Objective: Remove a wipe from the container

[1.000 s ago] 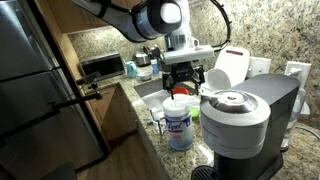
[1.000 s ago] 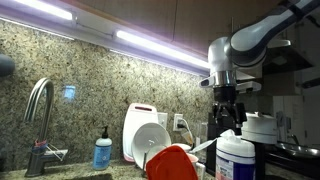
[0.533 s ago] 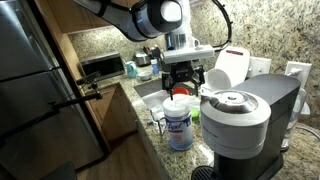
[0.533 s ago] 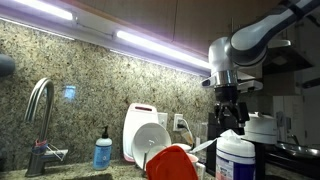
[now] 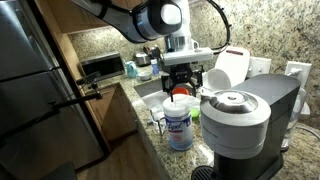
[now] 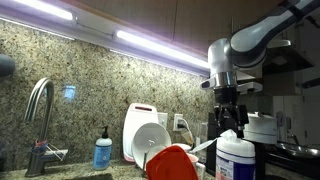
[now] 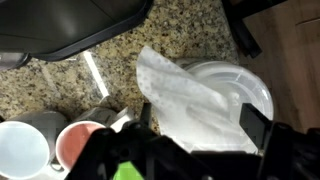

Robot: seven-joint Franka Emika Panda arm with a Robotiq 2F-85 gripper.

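Observation:
The container (image 5: 180, 127) is a white canister with a blue-and-white label, standing on the granite counter beside the coffee machine; it also shows in an exterior view (image 6: 236, 160). A white wipe (image 7: 185, 95) sticks up from its round white lid (image 7: 255, 85). My gripper (image 5: 181, 84) hovers just above the lid, also seen in an exterior view (image 6: 231, 120). In the wrist view my gripper (image 7: 198, 125) is open, its two fingers wide apart on either side of the wipe.
A grey coffee machine (image 5: 245, 115) stands right beside the container. A white cutting board with a red top (image 5: 230, 65) is behind it. Two mugs (image 7: 60, 150) sit near the canister. A faucet (image 6: 40, 110), a soap bottle (image 6: 103, 150) and a fridge (image 5: 40, 90) are further off.

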